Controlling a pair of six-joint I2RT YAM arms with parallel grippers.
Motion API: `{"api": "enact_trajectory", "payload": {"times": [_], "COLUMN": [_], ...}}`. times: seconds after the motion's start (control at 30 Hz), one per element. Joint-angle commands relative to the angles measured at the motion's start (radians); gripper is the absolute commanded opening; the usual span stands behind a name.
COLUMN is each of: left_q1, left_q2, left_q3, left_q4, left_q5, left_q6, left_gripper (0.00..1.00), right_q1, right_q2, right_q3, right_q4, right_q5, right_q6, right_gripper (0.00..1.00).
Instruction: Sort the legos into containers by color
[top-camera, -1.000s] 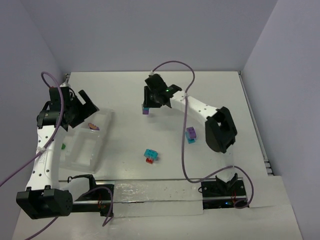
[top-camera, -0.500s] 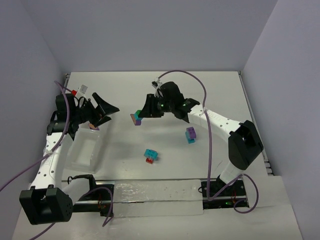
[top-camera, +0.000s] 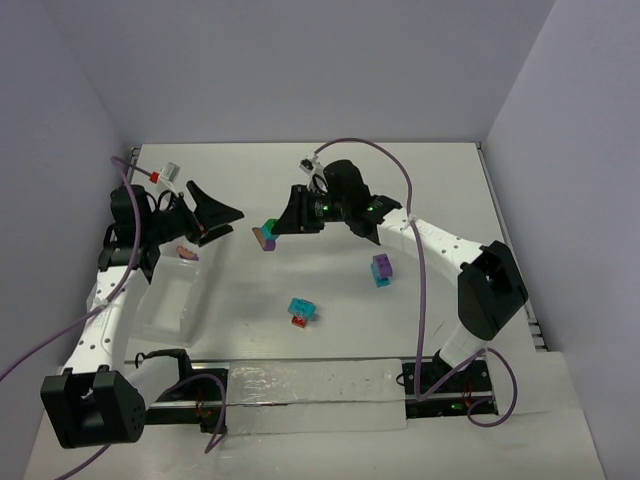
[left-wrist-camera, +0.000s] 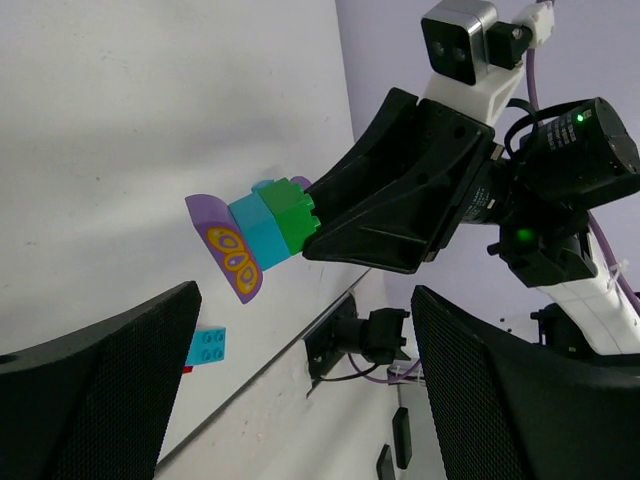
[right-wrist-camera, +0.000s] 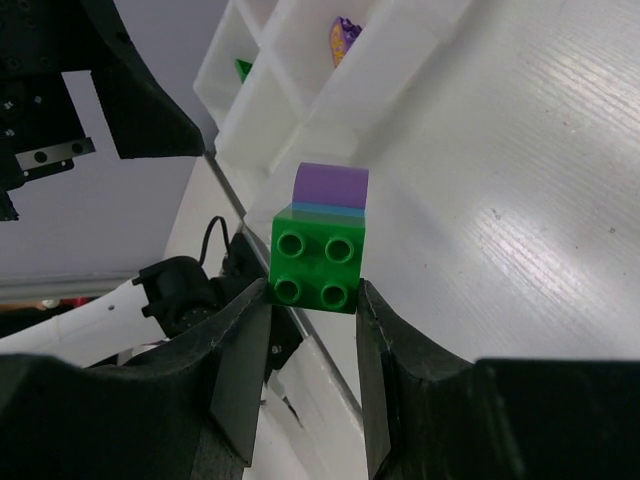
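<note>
The right gripper (top-camera: 281, 228) has its fingers (right-wrist-camera: 240, 340) clenched on a three-piece lego stack (top-camera: 266, 236). They pinch the green brick (right-wrist-camera: 313, 262) at one end. A cyan brick (left-wrist-camera: 255, 232) sits in the middle, and a rounded purple piece (left-wrist-camera: 226, 250) with a yellow print caps the other end. The stack hangs above the worktop (top-camera: 430, 190), to the right of the clear tray (top-camera: 175, 305), with its purple end pointing left.

The left gripper (top-camera: 222, 223) faces the stack from the left, its fingers (left-wrist-camera: 100, 390) released, spread wide and touching nothing.

In the tray, a far compartment holds a second purple printed piece (right-wrist-camera: 343, 40), and another compartment holds a small green lego (right-wrist-camera: 243, 68).

Two pairs lie on the worktop: a cyan-on-red pair (top-camera: 300, 311) near the middle and a purple-on-cyan pair (top-camera: 381, 269) to its right.
</note>
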Motion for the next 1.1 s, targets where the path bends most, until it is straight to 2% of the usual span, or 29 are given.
{"api": "enact_trajectory", "payload": {"times": [0.0, 0.4, 0.63, 0.93, 0.97, 1.07], "left_q1": [-0.005, -0.005, -0.005, -0.014, -0.014, -0.014], "left_q2": [0.014, 0.034, 0.025, 0.025, 0.025, 0.03], "left_q3": [-0.014, -0.05, -0.094, -0.125, -0.134, -0.201], "left_q4": [0.132, 0.236, 0.382, 0.494, 0.517, 0.753], "left_q5": [0.086, 0.157, 0.197, 0.235, 0.236, 0.248], "left_q6": [-0.036, -0.056, -0.112, -0.158, -0.173, -0.358], "left_gripper": [0.94, 0.94, 0.94, 0.94, 0.94, 0.94], "right_q1": [-0.018, -0.053, -0.071, -0.076, -0.076, -0.075], "right_q2": [-0.069, -0.08, -0.089, -0.072, -0.073, -0.076], "right_q3": [0.029, 0.028, 0.023, 0.016, 0.015, 0.01], "right_q4": [0.096, 0.232, 0.298, 0.378, 0.389, 0.421], "right_q5": [-0.075, -0.186, -0.222, -0.264, -0.266, -0.284], "right_q6": [0.033, 0.142, 0.198, 0.256, 0.263, 0.283], "right_gripper": [0.12, 0.12, 0.12, 0.13, 0.13, 0.13]}}
